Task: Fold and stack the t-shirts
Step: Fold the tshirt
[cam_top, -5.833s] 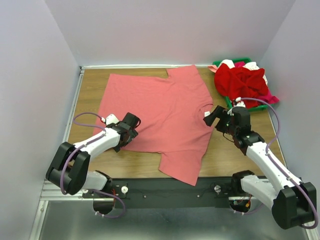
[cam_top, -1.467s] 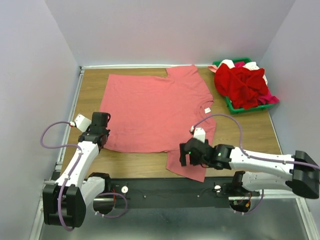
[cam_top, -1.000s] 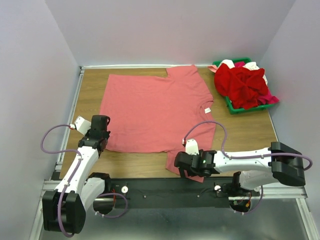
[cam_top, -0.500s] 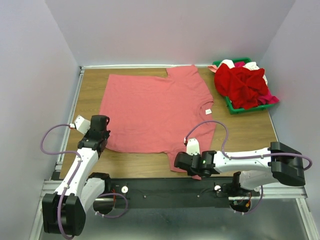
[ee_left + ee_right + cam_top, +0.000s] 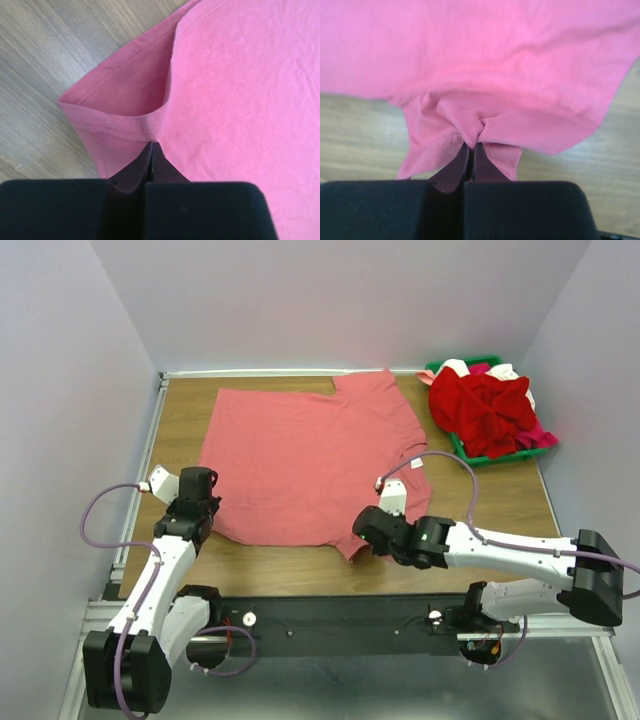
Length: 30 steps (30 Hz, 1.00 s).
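Note:
A salmon-pink t-shirt [image 5: 305,455] lies spread on the wooden table. My left gripper [image 5: 203,518] is shut on its near-left hem corner; the wrist view shows the hem [image 5: 125,120] folded up and pinched at the fingertips [image 5: 151,150]. My right gripper [image 5: 366,537] is shut on the near sleeve, which is bunched and lifted off the table; the right wrist view shows a pucker of cloth [image 5: 472,127] clamped between the fingers. More t-shirts, red and white [image 5: 485,405], are heaped at the back right.
A green bin [image 5: 470,453] at the back right holds the heaped shirts. Bare wood [image 5: 480,505] lies between the bin and the spread shirt. Lilac walls close in the table on three sides, and a black rail runs along the near edge.
My right gripper closed on the near sleeve and pulled it away from the table's near edge toward the shirt body. The left gripper closed on the hem corner.

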Each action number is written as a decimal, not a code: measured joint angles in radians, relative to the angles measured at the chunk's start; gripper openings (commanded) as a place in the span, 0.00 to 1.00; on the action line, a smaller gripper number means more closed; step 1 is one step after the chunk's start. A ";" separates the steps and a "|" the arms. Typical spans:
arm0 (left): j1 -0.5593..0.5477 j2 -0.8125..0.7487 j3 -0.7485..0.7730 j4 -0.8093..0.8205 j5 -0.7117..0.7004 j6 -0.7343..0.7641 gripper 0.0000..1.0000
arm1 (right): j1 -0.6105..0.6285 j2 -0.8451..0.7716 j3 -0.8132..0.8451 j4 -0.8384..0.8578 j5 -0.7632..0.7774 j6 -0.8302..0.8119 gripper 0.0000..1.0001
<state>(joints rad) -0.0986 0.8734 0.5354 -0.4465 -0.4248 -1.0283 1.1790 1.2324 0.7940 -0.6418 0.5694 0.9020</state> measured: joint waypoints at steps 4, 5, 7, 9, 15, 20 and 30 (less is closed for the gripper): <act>0.000 0.037 0.031 0.014 0.000 0.011 0.00 | -0.095 0.009 0.058 0.004 0.020 -0.072 0.00; 0.000 0.056 0.044 0.022 0.001 0.014 0.00 | -0.124 0.016 0.074 0.008 0.025 -0.092 0.00; 0.000 0.097 0.074 0.042 0.003 0.020 0.00 | -0.167 0.030 0.096 0.018 0.026 -0.123 0.00; 0.000 0.146 0.104 0.054 0.005 0.024 0.00 | -0.200 0.043 0.116 0.030 0.024 -0.154 0.00; 0.000 0.287 0.212 0.091 0.010 0.043 0.00 | -0.320 0.128 0.203 0.099 -0.018 -0.253 0.01; 0.000 0.388 0.303 0.111 0.006 0.059 0.00 | -0.411 0.214 0.303 0.136 -0.050 -0.317 0.00; 0.000 0.587 0.418 0.149 0.011 0.109 0.07 | -0.474 0.310 0.371 0.164 -0.090 -0.382 0.00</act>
<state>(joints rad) -0.0986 1.4609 0.9539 -0.2974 -0.4137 -0.9192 0.7048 1.5421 1.1652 -0.4778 0.4793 0.5198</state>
